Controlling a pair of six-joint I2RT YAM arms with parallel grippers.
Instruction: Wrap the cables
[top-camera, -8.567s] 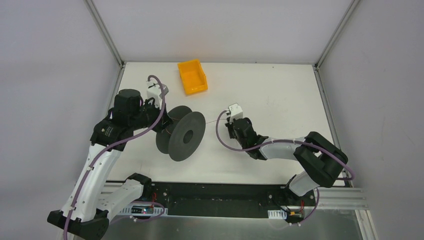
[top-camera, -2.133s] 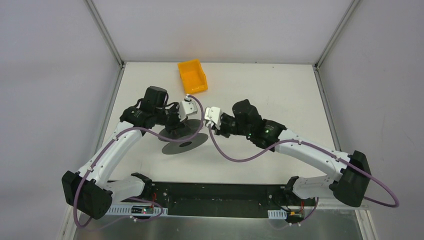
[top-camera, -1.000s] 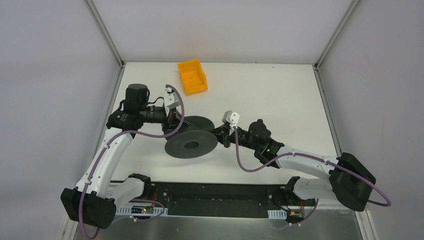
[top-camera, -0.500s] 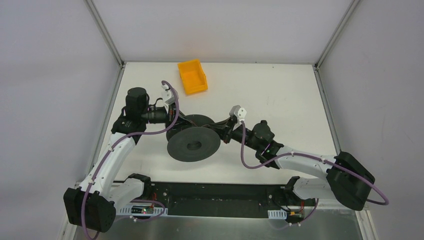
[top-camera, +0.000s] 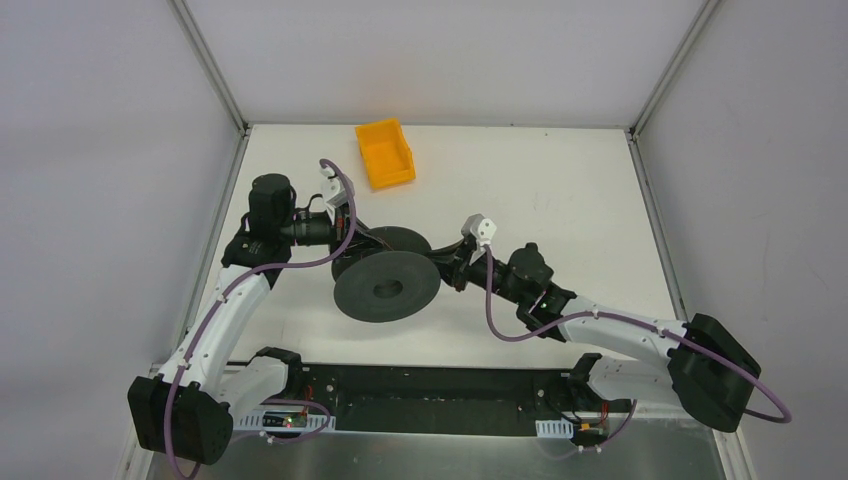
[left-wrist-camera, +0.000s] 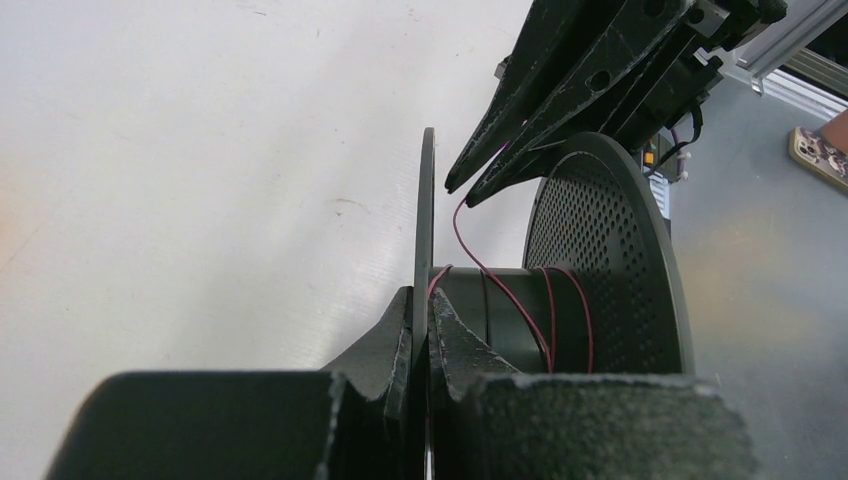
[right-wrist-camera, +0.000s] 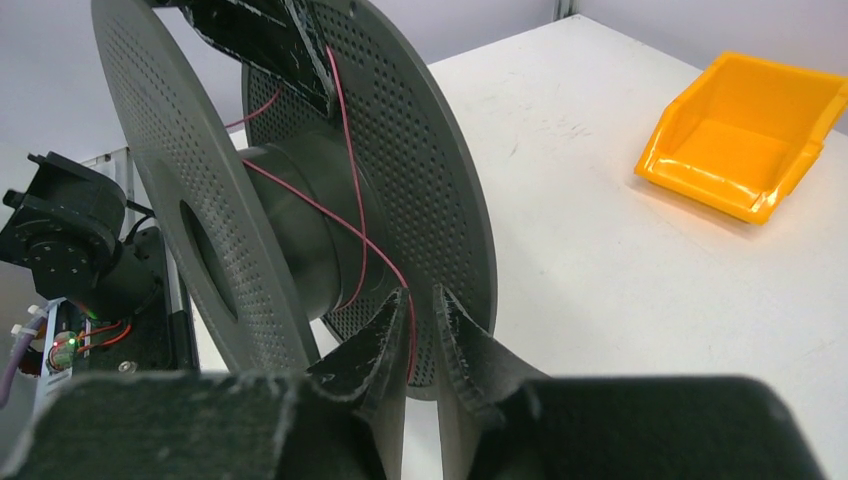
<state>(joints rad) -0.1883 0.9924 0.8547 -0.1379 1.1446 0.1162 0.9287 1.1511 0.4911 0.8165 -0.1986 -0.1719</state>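
Observation:
A dark grey spool (top-camera: 385, 287) with perforated flanges is held tilted over the table. My left gripper (top-camera: 357, 240) is shut on the edge of its far flange; in the left wrist view (left-wrist-camera: 423, 300) both fingers clamp the thin flange. The cable (left-wrist-camera: 500, 292) is a hair-thin reddish wire wound in a few loose turns on the spool's core. My right gripper (top-camera: 446, 268) sits at the spool's right side. In the right wrist view (right-wrist-camera: 420, 295) its jaws are closed to a narrow slit, and the cable (right-wrist-camera: 345, 150) runs slack from that slit to the core.
An orange bin (top-camera: 385, 152) stands at the back of the white table and also shows in the right wrist view (right-wrist-camera: 745, 140). Grey walls enclose the table on three sides. A black rail with the arm bases (top-camera: 440, 385) runs along the near edge.
Over the last second the right gripper has moved a little right and closer to the spool's rim, and the left wrist has turned slightly. The spool has barely shifted.

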